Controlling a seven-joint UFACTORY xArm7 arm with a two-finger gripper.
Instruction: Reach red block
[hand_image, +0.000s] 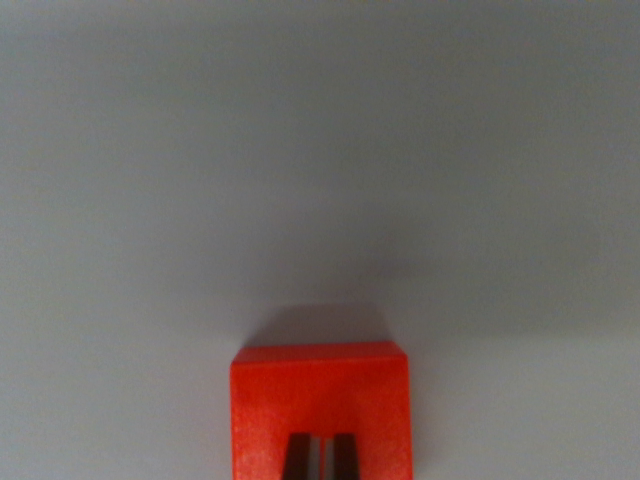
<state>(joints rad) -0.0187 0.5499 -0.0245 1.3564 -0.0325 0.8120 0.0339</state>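
To the wrist view's left of your gripper (320, 458) you are looking at nothing but bare grey tabletop (120, 200), running unbroken out to the frame's edge. No rim or edge of the tabletop is showing on this side, and nothing is lying there.

Moving to the centre, the red block (321, 400) is sitting directly under the gripper, at the bottom middle of the view. Only the gripper's two dark fingertips (299, 458) are showing, poking up from the lower edge and overlapping the block's top face. They are standing close together with just a thin sliver of red between them, so the gripper is looking nearly pressed together and is pinching nothing. The block is lying beneath and slightly ahead of the tips, and it is spreading wider than the pair of them on both sides. Its far edge is running square across the view, casting a soft shadow onto the tabletop beyond. Its near end is being cut off by the frame, so you cannot tell its long axis. Whether the tips are actually touching the block or hovering just above it is not something this view is settling.

To the wrist view's right, the tabletop is again bare and open.

Judging from this, you are already lined up over the block, so the reach is looking all but finished. Any remaining travel would be straight down rather than sideways, with free room all around.
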